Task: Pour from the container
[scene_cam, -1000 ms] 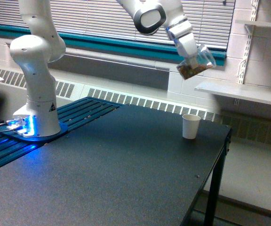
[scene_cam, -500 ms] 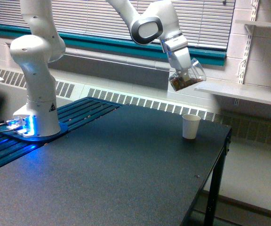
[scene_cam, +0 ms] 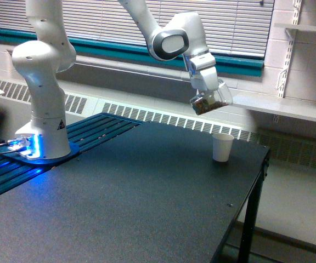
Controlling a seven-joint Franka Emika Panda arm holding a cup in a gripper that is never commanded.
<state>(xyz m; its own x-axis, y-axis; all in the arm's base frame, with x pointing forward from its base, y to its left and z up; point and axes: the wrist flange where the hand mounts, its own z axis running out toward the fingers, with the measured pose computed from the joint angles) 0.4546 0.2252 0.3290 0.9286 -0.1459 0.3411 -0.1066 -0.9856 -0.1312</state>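
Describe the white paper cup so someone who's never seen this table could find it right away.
Start at the big dark table and go to its far corner on the exterior view's right. The white paper cup stands there upright and alone. Unlike the clear container of brown granules held tilted in the air above it, it is opaque and rests on the tabletop.

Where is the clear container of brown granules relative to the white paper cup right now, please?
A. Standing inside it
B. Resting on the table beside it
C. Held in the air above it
C: the gripper holds the tilted container well above the white cup, nothing touching.
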